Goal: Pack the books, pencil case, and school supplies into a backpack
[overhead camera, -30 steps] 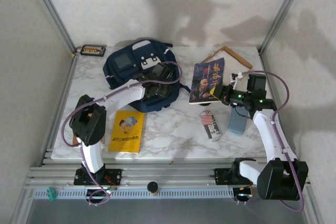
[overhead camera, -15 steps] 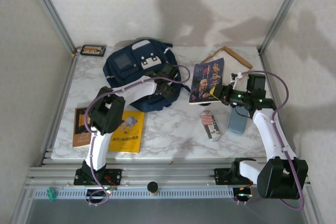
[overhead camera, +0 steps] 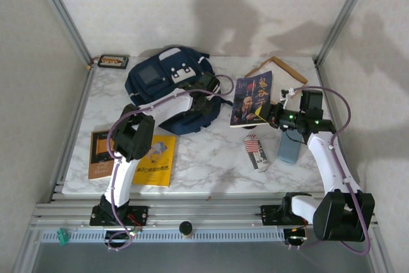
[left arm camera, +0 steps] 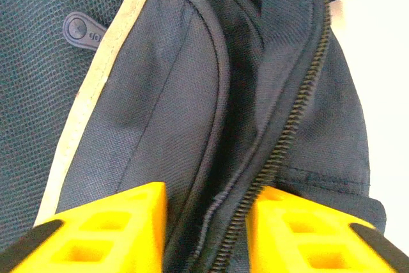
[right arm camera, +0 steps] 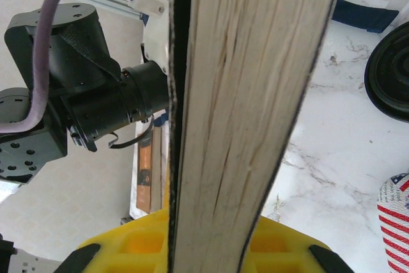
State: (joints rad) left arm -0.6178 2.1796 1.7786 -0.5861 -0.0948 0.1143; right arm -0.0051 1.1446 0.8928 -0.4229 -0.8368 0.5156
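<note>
The navy backpack (overhead camera: 160, 84) lies at the back left of the table. My left gripper (overhead camera: 203, 94) is at its right edge, and in the left wrist view its yellow fingers (left arm camera: 108, 222) pinch a fold of fabric with the zipper (left arm camera: 287, 132) between them. My right gripper (overhead camera: 270, 117) is shut on the right edge of the dark blue book (overhead camera: 254, 98), whose page edge (right arm camera: 249, 94) runs up between the yellow fingers. The yellow book (overhead camera: 153, 160) and the brown book (overhead camera: 101, 153) lie flat at the front left. A flag-striped pencil case (overhead camera: 256, 152) lies near the middle right.
A blue-grey flat object (overhead camera: 289, 148) lies under the right forearm. A wooden tool (overhead camera: 278, 65) rests at the back right, and a small dark tray (overhead camera: 112, 61) sits in the back left corner. Metal frame posts (overhead camera: 61, 11) rise at both back corners.
The left arm has lifted its elbow, uncovering the brown book, and its jaws have narrowed onto the backpack's zipper edge. The right arm and the dark blue book have not moved.
</note>
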